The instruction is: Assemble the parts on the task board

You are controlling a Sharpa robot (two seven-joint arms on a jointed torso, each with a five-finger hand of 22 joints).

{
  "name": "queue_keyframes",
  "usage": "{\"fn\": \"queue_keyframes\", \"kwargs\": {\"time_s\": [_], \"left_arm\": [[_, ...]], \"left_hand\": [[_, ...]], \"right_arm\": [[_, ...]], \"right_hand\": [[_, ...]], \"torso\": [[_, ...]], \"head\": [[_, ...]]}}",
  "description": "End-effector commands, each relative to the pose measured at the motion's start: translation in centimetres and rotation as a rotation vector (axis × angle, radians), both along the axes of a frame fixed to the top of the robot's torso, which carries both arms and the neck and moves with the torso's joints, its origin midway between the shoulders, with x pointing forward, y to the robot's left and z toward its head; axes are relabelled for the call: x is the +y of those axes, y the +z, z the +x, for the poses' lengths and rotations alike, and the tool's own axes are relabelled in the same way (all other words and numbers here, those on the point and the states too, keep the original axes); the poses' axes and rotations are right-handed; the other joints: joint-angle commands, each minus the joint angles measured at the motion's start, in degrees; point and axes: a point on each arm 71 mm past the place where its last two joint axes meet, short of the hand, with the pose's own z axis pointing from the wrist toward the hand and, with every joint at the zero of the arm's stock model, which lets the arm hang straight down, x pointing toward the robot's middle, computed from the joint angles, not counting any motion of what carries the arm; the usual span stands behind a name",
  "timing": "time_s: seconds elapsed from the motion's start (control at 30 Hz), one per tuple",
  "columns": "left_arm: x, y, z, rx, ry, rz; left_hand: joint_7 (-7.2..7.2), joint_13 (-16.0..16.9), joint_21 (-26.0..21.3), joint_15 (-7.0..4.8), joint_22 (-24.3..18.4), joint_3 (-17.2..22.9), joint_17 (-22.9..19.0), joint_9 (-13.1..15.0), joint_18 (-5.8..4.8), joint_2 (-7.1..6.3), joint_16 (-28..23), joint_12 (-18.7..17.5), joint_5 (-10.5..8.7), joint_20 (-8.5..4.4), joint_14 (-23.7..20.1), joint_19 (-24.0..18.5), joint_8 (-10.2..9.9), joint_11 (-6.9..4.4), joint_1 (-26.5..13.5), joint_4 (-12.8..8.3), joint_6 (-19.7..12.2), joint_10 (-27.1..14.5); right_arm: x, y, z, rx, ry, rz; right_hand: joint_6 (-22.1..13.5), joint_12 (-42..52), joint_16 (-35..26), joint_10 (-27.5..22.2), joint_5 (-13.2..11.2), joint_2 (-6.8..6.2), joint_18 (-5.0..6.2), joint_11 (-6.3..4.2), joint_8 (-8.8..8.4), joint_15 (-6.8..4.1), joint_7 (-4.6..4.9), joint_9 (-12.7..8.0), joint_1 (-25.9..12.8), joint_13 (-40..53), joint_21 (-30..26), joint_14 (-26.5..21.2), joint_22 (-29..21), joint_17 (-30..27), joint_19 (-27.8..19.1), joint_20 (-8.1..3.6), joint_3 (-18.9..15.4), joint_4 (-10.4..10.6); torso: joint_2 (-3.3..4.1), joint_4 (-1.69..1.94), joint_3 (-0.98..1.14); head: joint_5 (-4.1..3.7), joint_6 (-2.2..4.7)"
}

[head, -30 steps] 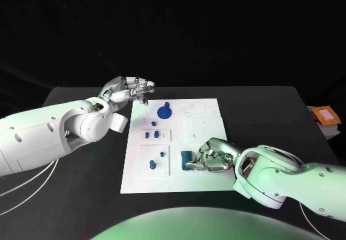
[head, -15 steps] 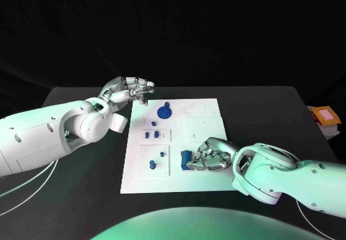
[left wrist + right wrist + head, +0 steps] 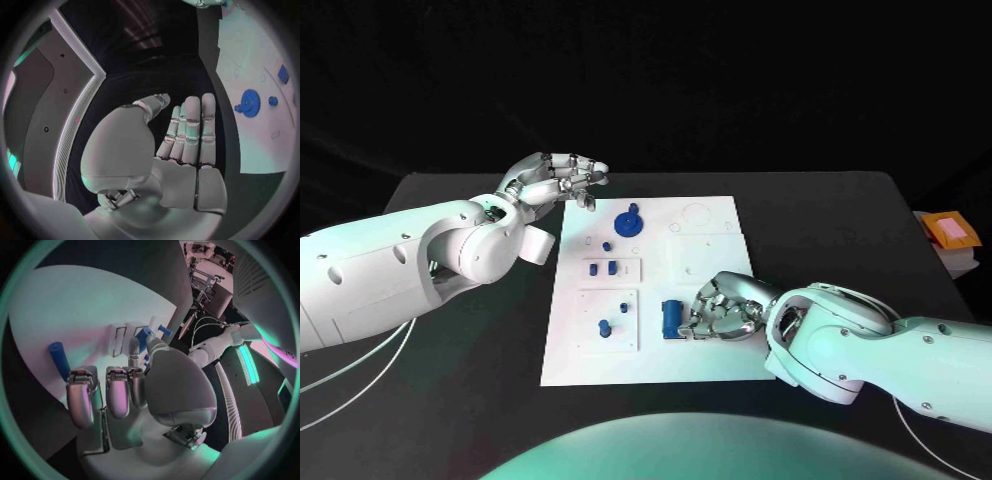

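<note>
now right hand beside blue cylinder

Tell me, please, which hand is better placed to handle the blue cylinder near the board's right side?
The right hand: it is held above the task board with fingers curled right beside the blue cylinder. The left hand hovers off the board's far left corner, holding nothing.

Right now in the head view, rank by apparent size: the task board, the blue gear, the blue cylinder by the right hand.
1. task board
2. blue gear
3. blue cylinder, though the right hand partly hides it, so gear versus cylinder is unsure.
</note>
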Motion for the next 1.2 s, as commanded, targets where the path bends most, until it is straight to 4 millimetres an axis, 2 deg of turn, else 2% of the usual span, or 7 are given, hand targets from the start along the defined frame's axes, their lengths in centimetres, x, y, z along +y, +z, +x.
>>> {"fn": "queue_keyframes", "kwargs": {"time_s": [0.03, 0.1, 0.2, 0.3, 0.93, 1.13, 1.2], "left_arm": [[-0.2, 0.1, -0.1, -0.007, -0.014, -0.009], [-0.1, 0.1, -0.1, -0.008, -0.013, -0.009], [0.0, 0.1, -0.1, -0.009, -0.011, -0.008], [0.0, 0.1, -0.1, -0.009, -0.010, -0.008], [0.0, 0.1, -0.1, -0.009, -0.009, -0.007], [0.0, 0.1, -0.1, -0.010, -0.008, -0.008], [0.0, 0.1, -0.1, -0.011, -0.008, -0.008]], "left_hand": [[1.22, 0.10, -0.20, 0.04, -0.08, 0.11, 0.07, 0.05, 0.82, 0.30, 0.19, 0.32, 0.20, 0.12, -0.27, 0.11, 0.27, 0.00, 0.20, 0.13, -0.32, -0.45], [1.22, 0.10, -0.20, 0.04, -0.08, 0.11, 0.07, 0.05, 0.82, 0.30, 0.19, 0.32, 0.20, 0.12, -0.27, 0.11, 0.27, 0.00, 0.20, 0.13, -0.32, -0.45], [1.22, 0.10, -0.20, 0.04, -0.08, 0.11, 0.07, 0.05, 0.82, 0.30, 0.19, 0.32, 0.20, 0.12, -0.27, 0.11, 0.27, 0.00, 0.20, 0.13, -0.32, -0.45], [1.22, 0.10, -0.20, 0.04, -0.08, 0.11, 0.07, 0.05, 0.82, 0.30, 0.19, 0.32, 0.20, 0.12, -0.27, 0.11, 0.27, 0.00, 0.20, 0.13, -0.32, -0.45], [1.22, 0.10, -0.20, 0.04, -0.08, 0.11, 0.07, 0.05, 0.82, 0.30, 0.19, 0.32, 0.20, 0.12, -0.27, 0.11, 0.27, 0.00, 0.20, 0.13, -0.32, -0.45], [1.22, 0.10, -0.20, 0.04, -0.08, 0.11, 0.07, 0.05, 0.82, 0.30, 0.19, 0.32, 0.20, 0.12, -0.27, 0.11, 0.27, 0.00, 0.20, 0.13, -0.32, -0.45], [1.22, 0.10, -0.20, 0.04, -0.08, 0.11, 0.07, 0.05, 0.82, 0.30, 0.19, 0.32, 0.20, 0.12, -0.27, 0.11, 0.27, 0.00, 0.20, 0.13, -0.32, -0.45]], "right_arm": [[-0.4, -0.4, 0.0, 0.010, 0.013, -0.025], [-0.5, -0.4, 0.0, 0.011, 0.016, -0.023], [-0.6, -0.4, 0.0, 0.013, 0.021, -0.019], [-0.6, -0.4, 0.0, 0.014, 0.022, -0.018], [-0.8, 0.1, -0.4, -0.006, 0.020, 0.019], [-1.9, 0.4, 0.0, -0.029, -0.009, 0.011], [-2.5, 0.8, 0.2, -0.047, -0.026, 0.010]], "right_hand": [[-0.34, 0.33, 0.05, 5.47, -0.28, -0.43, -0.82, -0.33, 0.30, -0.32, -0.32, -0.07, 1.01, 14.30, 0.31, 5.53, 15.08, 12.45, 6.00, -0.60, 0.66, -0.10], [-0.39, 0.29, 0.05, 5.45, -0.17, -1.05, -0.82, -0.33, 0.35, -0.32, -0.30, -0.13, 1.42, 14.27, 0.31, 5.53, 15.08, 12.44, 6.00, -0.61, 0.86, -0.22], [-0.48, 0.30, 0.05, 5.46, 3.23, -2.09, -0.82, -0.34, 0.38, -0.34, -0.32, -0.39, 2.40, 14.29, 0.31, 5.53, 15.08, 12.45, 6.00, -0.64, 2.14, -0.16], [-0.49, 0.26, 0.03, 5.43, 3.81, -2.56, -0.82, -0.36, 0.41, -0.35, -0.34, -0.48, 2.67, 14.26, 0.31, 5.53, 15.08, 12.42, 6.00, -0.65, 2.58, -0.16], [-0.19, 0.39, 0.01, 5.52, 1.30, -3.44, -0.80, -0.22, 0.85, -0.25, -0.17, -0.65, 1.07, 14.38, 0.24, 5.52, 15.06, 12.38, 5.98, -0.59, 3.31, 1.13], [-0.35, 0.14, -0.03, 5.36, 0.94, -3.39, -0.75, -0.24, 0.83, -0.25, -0.21, -0.70, 1.27, 14.18, 0.03, 5.49, 15.00, 12.25, 5.90, -0.58, 3.61, 0.96], [-1.29, -0.38, -0.12, 5.03, 0.74, -3.66, -0.64, 0.01, 0.32, -0.12, 0.16, -0.97, 1.35, 13.77, -0.50, 5.44, 14.84, 12.00, 5.70, -0.51, 3.89, 0.91]], "torso": [[0.01, -0.02, 0.00], [0.00, -0.04, 0.00], [0.00, -0.04, 0.00], [-0.02, -0.04, 0.01], [0.01, -0.04, 0.04], [-0.03, -0.10, 0.00], [-0.03, -0.12, 0.00]], "head": [[0.02, -0.03], [0.11, -0.06], [0.11, -0.06], [0.08, -0.11], [0.24, -0.02], [0.08, 0.08], [-0.01, 0.14]]}}
